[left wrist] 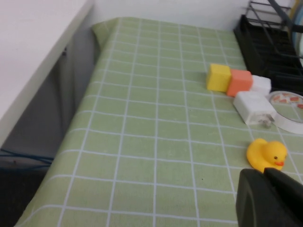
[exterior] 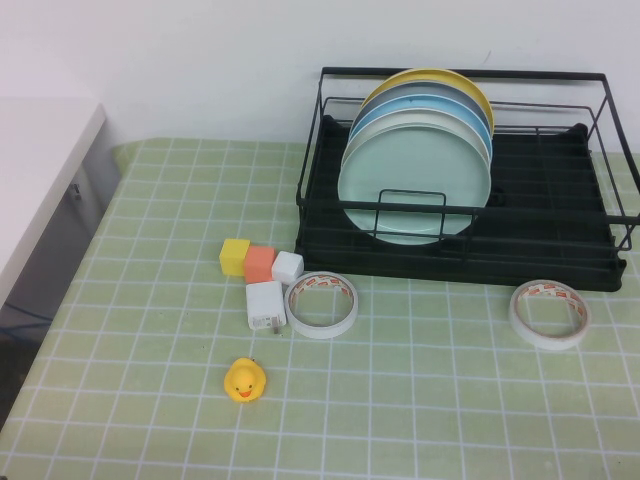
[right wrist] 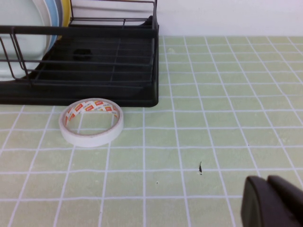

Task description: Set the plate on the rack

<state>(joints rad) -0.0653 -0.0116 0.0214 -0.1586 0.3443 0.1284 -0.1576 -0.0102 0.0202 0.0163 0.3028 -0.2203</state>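
The pale mint-green plate [exterior: 415, 185] stands on edge in the black wire rack [exterior: 540, 245], at the front of a row of several plates. Its edge also shows in the right wrist view as the plate [right wrist: 14, 47] behind the rack [right wrist: 104, 66]. Neither arm shows in the high view. My left gripper [left wrist: 266, 176] is shut and holds nothing, hovering near the table's front just short of the yellow duck [left wrist: 266, 154]. My right gripper [right wrist: 268, 183] is shut and empty over bare cloth, well clear of the rack.
Left of the rack lie a yellow cube [exterior: 234, 256], an orange cube [exterior: 259, 263], a white cube [exterior: 287, 267] and a white charger [exterior: 265, 305]. A tape roll [exterior: 322, 304] sits before the rack, another tape roll [exterior: 549, 313] at the right. A white counter [exterior: 40, 170] borders the left.
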